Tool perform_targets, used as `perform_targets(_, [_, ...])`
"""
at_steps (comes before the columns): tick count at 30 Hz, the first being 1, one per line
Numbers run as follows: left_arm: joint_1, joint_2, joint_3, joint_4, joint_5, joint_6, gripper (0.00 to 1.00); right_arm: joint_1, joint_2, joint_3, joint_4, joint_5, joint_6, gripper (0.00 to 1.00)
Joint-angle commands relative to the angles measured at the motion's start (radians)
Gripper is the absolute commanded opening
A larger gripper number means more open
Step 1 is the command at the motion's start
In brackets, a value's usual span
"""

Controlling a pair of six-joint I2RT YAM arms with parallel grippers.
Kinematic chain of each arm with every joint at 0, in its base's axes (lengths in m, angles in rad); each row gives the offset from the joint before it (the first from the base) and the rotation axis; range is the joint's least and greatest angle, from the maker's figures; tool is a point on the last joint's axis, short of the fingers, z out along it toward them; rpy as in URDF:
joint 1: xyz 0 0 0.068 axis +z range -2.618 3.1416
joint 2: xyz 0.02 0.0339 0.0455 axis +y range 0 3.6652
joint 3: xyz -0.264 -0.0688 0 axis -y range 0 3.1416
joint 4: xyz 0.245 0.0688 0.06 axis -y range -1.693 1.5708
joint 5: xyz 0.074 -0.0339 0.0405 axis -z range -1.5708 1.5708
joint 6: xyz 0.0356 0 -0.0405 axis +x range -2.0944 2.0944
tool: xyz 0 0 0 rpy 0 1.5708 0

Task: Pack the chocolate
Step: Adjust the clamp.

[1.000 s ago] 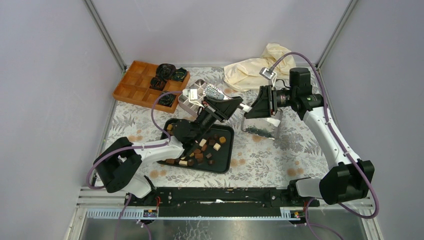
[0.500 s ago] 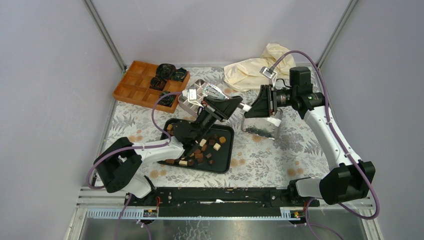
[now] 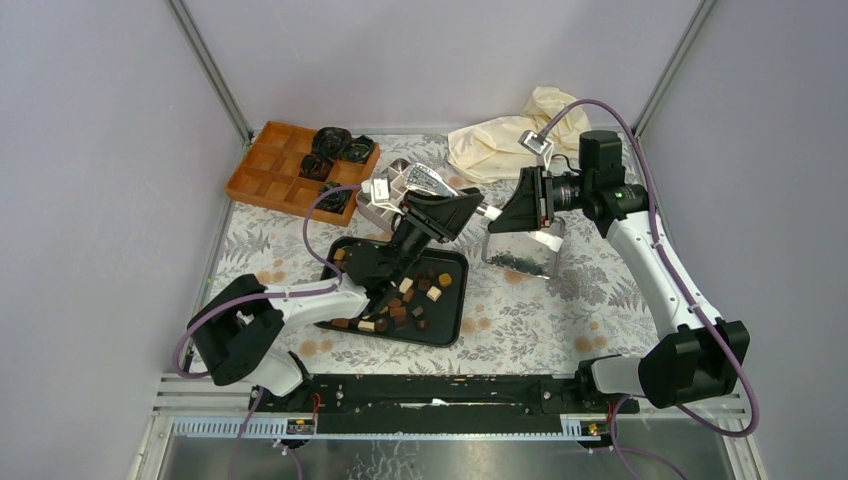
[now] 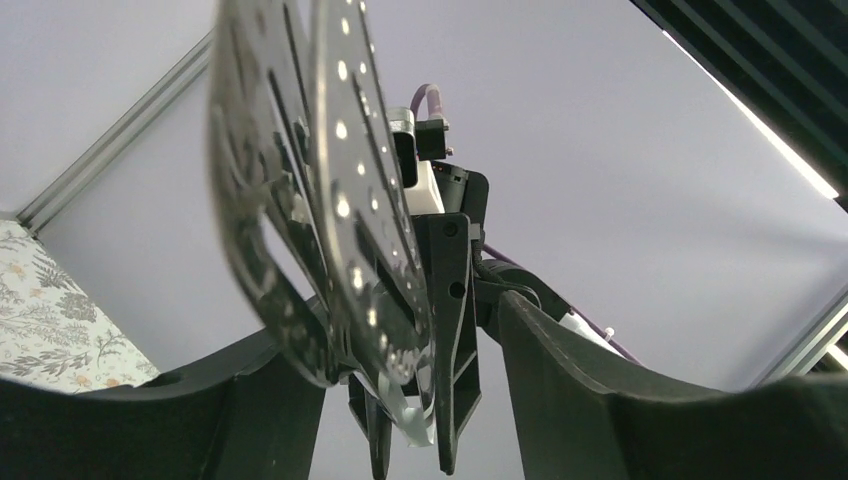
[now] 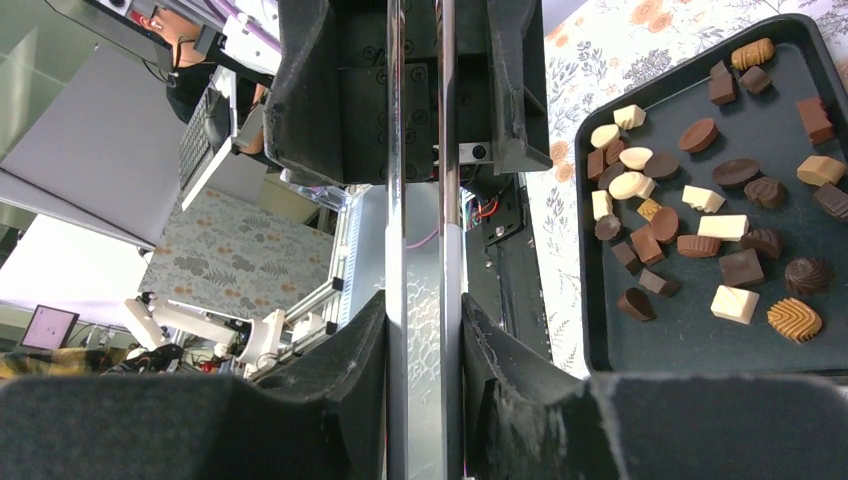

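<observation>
Chocolate (image 5: 700, 198) lies loose in one layer in a shallow black tray (image 5: 690, 345), a scatter of dark, light brown and cream pieces. The tray sits flat near the middle of the worktop (image 3: 560, 320), which we see is covered by a pale sheet printed with grey leaves and small orange flowers.

Plain lilac-grey walls close the space in on three sides, with slanted aluminium posts (image 3: 205, 65) at the two back corners. A black rail (image 3: 430, 392) runs along the near edge between the arm bases.

At the back left, an orange compartment tray (image 3: 265, 170) holds crumpled black-green paper cups (image 3: 332, 140) in the cells at its right end. A cream cloth bag (image 3: 500, 145) slumps against the back wall. A pale moulded insert (image 3: 382, 210) lies just beyond the black tray, and a shiny silver box (image 3: 525, 255) stands to its right.

Above the gap between tray and box we find a perforated metal utensil (image 4: 370, 230) raised in the air. The left fingers (image 4: 560, 390) are released, spread wider than the utensil between them. The right fingers (image 5: 340, 380) are clenched on its mirror-bright shank, flush on both sides.
</observation>
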Motion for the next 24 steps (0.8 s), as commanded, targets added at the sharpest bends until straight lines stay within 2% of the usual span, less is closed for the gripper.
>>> perform_targets(1, [-0.006,-0.021,-0.007,0.066,-0.025,0.015,0.68,0.009,-0.013,0.008,0.06,-0.056,0.033,0.24])
perform_targets(4, [-0.006,-0.018,-0.007,0.061,-0.02,0.011,0.65,0.009,-0.014,0.008,0.062,-0.058,0.034,0.26])
perform_targets(8, [-0.006,-0.011,0.0,0.063,-0.017,0.005,0.47,0.009,-0.015,0.002,0.062,-0.055,0.034,0.27])
perform_targets(13, [-0.006,-0.002,0.012,0.064,-0.005,0.004,0.33,0.011,-0.017,-0.011,0.064,-0.034,0.034,0.31])
perform_targets(17, [-0.009,0.009,0.018,0.065,0.001,-0.002,0.28,0.013,-0.01,0.004,0.061,-0.026,0.036,0.4])
perform_targets(24, [-0.011,0.013,0.021,0.07,0.003,-0.005,0.28,0.02,-0.001,0.015,0.058,-0.024,0.035,0.4])
